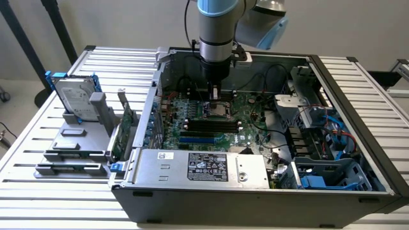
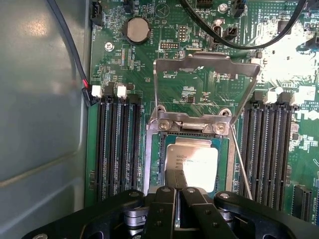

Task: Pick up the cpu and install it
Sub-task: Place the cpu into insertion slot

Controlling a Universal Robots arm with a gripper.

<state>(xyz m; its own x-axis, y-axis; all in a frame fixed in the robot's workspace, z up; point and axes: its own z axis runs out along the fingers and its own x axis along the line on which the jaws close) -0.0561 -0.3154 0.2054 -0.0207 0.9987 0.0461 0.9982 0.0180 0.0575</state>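
Exterior view's left: HDD (image 1: 75,96) in its blue frame & the green card (image 1: 124,129) stand on the grey rack (image 1: 73,155) outside the case (image 1: 255,196). Not yr concern.

Mid-scene: the arm reaches into the case over the mobo (image 1: 191,103), w/ the gripper (image 2: 178,180) right above the socket (image 2: 153,164). Claw is fully closed, fingers together, nothing visible pinched betw them. The cpu (image 2: 197,162) lies flat in the socket & looks square to its frame. The fingertips overlap one edge of it; touching or just clear, can't tell. The load plate (image 2: 207,74) stands open at the socket's hinge end, and RAM slots (image 2: 117,144) flank the socket.

My read: pick-up is done and you're at the seating step, chip placed but not clamped. Next move calls for straight vertical travel, no sideways drag on the chip, & staying clear of the raised plate.

Exterior view's right: drive bays & cables (image 1: 332,129), well apart from the work.
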